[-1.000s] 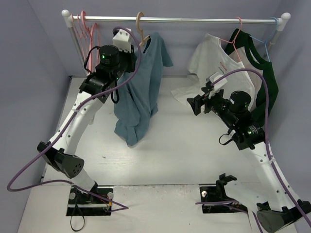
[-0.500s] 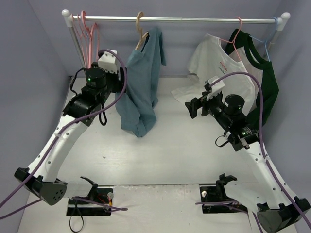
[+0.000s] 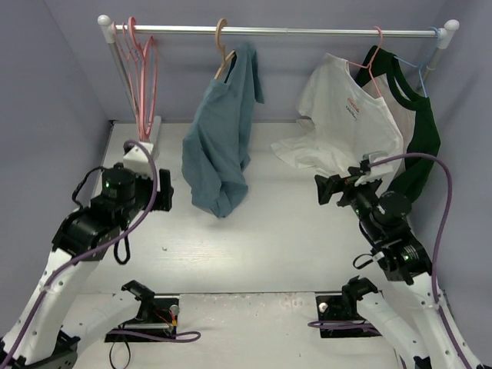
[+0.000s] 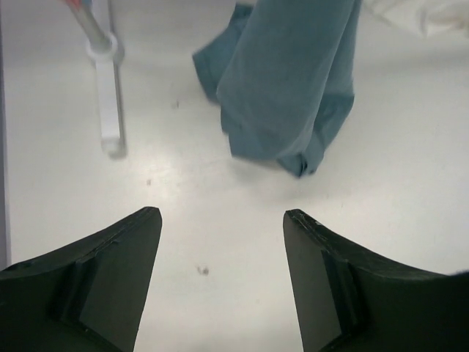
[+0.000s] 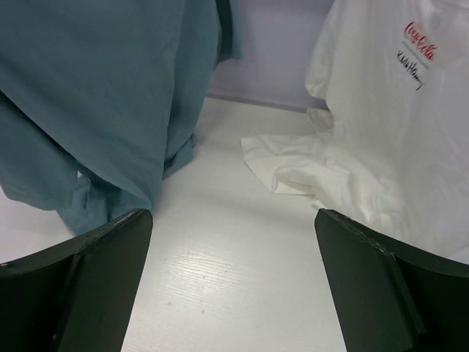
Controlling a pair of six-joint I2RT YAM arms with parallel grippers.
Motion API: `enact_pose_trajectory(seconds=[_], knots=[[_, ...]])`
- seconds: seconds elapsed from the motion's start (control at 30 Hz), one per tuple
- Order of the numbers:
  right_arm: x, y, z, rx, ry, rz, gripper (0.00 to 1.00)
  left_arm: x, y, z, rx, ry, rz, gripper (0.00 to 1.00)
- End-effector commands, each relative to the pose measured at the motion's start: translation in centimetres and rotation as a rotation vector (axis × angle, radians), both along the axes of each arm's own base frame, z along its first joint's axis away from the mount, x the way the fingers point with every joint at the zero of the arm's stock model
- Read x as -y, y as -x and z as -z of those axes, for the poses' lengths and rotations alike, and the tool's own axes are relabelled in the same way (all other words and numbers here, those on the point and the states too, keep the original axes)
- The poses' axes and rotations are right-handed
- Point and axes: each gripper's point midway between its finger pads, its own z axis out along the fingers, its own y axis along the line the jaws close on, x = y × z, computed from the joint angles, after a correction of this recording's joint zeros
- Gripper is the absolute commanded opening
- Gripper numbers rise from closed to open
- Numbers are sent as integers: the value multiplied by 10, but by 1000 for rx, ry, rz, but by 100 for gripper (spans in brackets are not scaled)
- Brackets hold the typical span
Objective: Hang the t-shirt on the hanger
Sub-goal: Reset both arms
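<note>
The left tool (image 4: 222, 220) and right tool (image 5: 233, 216) gape released, gripping nothing, their finger bases cut off by the frame. The t-shirt (image 3: 219, 146) hides most of the hanger (image 3: 224, 55) and hangs from the rail (image 3: 307, 31), its hem reaching the white tabletop (image 3: 269, 238) between lilac walls. Both arms have drawn back from it.

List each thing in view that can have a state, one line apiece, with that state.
t-shirt: hanging bunched from the hanger, lower end down at the table.
hanger: hooked on the rail, carrying the t-shirt.
left pincer: open, empty.
right pincer: open, empty.
white t-shirt: hung on the rail, hem spread on the table.
green and white shirt: hung behind it.
pink hangers: hung bare on the rail.
</note>
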Motion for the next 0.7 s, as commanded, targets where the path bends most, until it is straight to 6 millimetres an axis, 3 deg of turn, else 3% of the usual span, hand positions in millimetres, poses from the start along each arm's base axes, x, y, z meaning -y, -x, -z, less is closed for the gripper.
enact_pose_trajectory(seconds=[0.0,0.2,0.27,0.3,0.47,0.67], knots=[[8,6,-20,51,-66,46,100,-13,28,22,-45,37,-33,67],[19,21,0,-45,-79,95,100,-32,71,67,-120,40,-43,68],[23,22,8,-70,-81,119,100,-36,81,71,-103,70,-48,68],[29,22,10,-69,-85,153,100,-37,82,81,-110,69,-55,68],[36,30,13,-39,-177,199,100,-47,83,69,4,121,-95,68],[48,32,10,-14,-221,268,100,-47,74,85,31,118,-117,68]])
